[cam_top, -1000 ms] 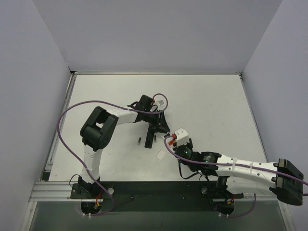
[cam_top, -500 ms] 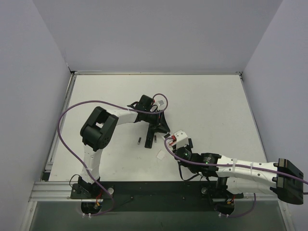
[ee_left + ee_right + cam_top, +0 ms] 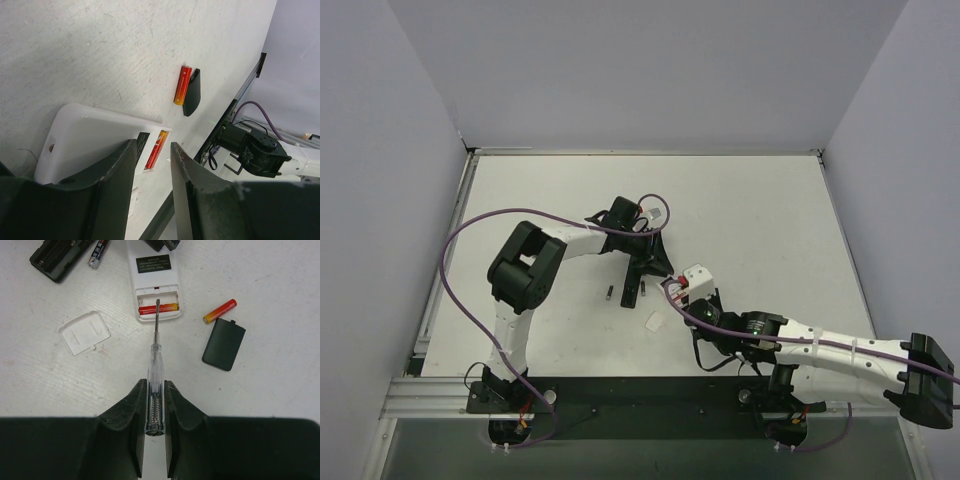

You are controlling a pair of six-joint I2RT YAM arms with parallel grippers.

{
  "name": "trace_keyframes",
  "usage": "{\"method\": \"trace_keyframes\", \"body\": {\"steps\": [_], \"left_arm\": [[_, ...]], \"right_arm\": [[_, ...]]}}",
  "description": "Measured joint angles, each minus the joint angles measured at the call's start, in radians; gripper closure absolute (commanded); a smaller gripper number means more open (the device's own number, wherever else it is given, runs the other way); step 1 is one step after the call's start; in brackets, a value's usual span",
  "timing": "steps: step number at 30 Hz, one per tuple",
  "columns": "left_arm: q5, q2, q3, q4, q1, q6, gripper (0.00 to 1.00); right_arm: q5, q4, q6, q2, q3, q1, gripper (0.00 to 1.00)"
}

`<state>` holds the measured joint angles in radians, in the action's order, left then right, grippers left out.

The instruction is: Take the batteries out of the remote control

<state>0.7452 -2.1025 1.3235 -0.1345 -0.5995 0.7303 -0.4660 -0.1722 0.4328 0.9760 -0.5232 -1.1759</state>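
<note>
1. While the white tabletop (image 3: 770, 220) is bearing everything, the left gripper (image 3: 152, 144) is standing over the far end of the white plastic remote control (image 3: 152, 270) with its jaws partly spread. Whether they are pinching it cannot be told.
2. The right gripper (image 3: 152, 385) is pinching a clear-handled steel screwdriver (image 3: 155, 360), jaws pressed against the handle.
3. The screwdriver tip is hovering above the red-and-yellow cylindrical battery (image 3: 160, 308) lying in the remote's open compartment.
4. A second matching battery (image 3: 220, 310) is lying loose on the table, just beside a flat black rectangular cover (image 3: 223, 344).
</note>
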Motion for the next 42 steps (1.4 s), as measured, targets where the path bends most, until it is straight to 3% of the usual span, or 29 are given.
{"method": "trace_keyframes", "body": {"steps": [6, 19, 32, 42], "left_arm": [[-0.002, 0.0, 0.004, -0.005, -0.001, 0.0, 0.56], [-0.034, 0.016, 0.02, -0.049, 0.024, -0.001, 0.56], [-0.041, 0.031, 0.017, -0.058, 0.047, -0.01, 0.56], [-0.043, 0.031, -0.008, -0.058, 0.047, -0.011, 0.56]], "right_arm": [[0.032, -0.093, -0.019, -0.012, -0.067, 0.073, 1.0], [0.274, -0.277, -0.114, -0.001, -0.258, 0.265, 1.0], [0.475, -0.393, -0.145, 0.215, -0.43, 0.35, 1.0], [0.527, -0.431, -0.171, 0.348, -0.484, 0.395, 1.0]]}}
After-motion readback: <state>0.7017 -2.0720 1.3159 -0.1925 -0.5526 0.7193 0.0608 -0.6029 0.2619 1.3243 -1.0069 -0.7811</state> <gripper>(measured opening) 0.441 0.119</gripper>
